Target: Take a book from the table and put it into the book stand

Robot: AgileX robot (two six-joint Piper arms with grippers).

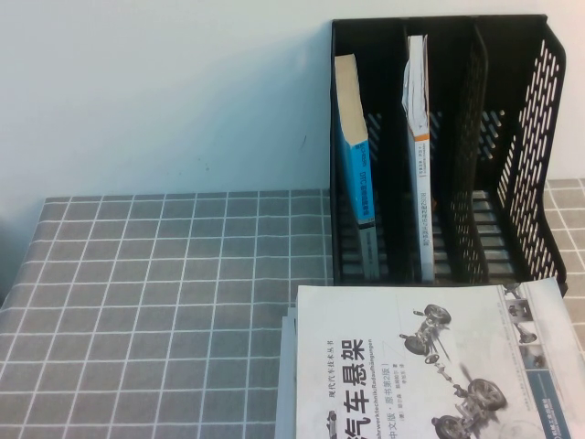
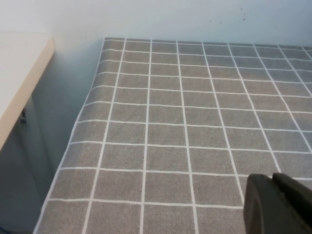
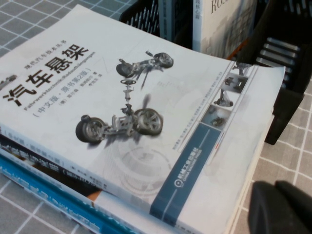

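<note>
High view, book stand (image 1: 535,174) behind book stack (image 1: 411,366), left gripper (image 2: 279,204), right gripper (image 3: 285,207), fingers indiscernible

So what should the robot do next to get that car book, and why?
Probably ease the right gripper onto the near edge of the white car book to grasp it. It tops the stack in front of the book stand, whose rightmost slot looks empty. The left gripper hovers over bare tablecloth.

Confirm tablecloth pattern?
Grey with a white grid, clearest in the left wrist view: tablecloth. Left hand hovers above it; right hand near the book stack.
</note>
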